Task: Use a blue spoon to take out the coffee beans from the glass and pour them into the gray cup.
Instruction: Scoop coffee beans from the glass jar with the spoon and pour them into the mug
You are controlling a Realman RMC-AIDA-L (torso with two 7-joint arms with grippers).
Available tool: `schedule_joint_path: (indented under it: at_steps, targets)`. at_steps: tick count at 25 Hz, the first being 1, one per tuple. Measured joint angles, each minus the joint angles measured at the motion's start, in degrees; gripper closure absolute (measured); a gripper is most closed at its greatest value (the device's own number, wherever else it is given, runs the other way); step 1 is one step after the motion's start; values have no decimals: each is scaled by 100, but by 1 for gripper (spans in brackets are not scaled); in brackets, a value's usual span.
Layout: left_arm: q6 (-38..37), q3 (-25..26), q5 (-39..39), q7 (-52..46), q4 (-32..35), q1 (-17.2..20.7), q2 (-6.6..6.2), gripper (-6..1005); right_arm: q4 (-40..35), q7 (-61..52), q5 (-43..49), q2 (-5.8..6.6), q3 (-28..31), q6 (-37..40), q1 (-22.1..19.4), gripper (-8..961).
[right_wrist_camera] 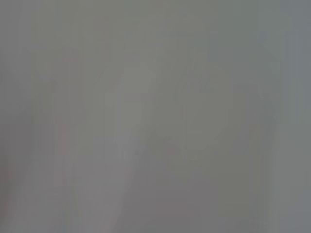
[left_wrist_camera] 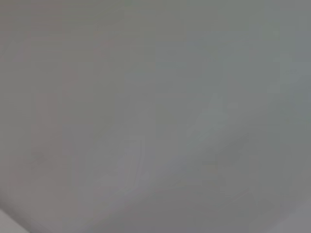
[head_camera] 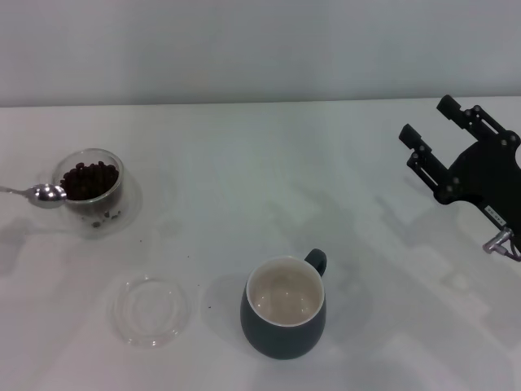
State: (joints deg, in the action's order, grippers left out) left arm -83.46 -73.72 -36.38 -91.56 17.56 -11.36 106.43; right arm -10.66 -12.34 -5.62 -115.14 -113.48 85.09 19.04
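Observation:
The glass [head_camera: 91, 191] stands at the left of the white table, holding a heap of dark coffee beans [head_camera: 88, 178]. The blue spoon [head_camera: 45, 194] shows only its shiny metal bowl and thin stem. The bowl lies against the glass's left rim and looks empty, and the stem runs off the left edge, so the handle is out of view. The gray cup [head_camera: 285, 309] sits near the front centre, with a cream inside and nothing in it. My right gripper [head_camera: 426, 119] hangs open at the far right, well away from everything. My left gripper does not show in any view.
A flat clear glass dish [head_camera: 151, 310] lies on the table [head_camera: 244, 163] left of the gray cup. Tiny dark specks [head_camera: 145, 240] dot the table near the glass. Both wrist views show only a blank grey surface.

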Motion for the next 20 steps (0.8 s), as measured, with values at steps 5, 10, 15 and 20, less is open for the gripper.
schedule_joint_path:
  at_steps: [5, 10, 15, 20]
  targets:
    - [113, 4, -287, -18, -24, -265, -203, 867, -81, -34, -1, 0, -68, 3, -6, 328]
    - [488, 4, -686, -198, -37, -589, -430, 868, -129, -40, -1, 0, -122, -23, 27, 328]
    - [796, -8, -793, -434, -3, -805, -616, 868, -184, -41, -1, 0, -225, -46, 28, 328]
    - [1050, -12, -1081, -860, 20, -1055, -800, 868, -194, -48, -1, -4, -286, -39, 13, 329]
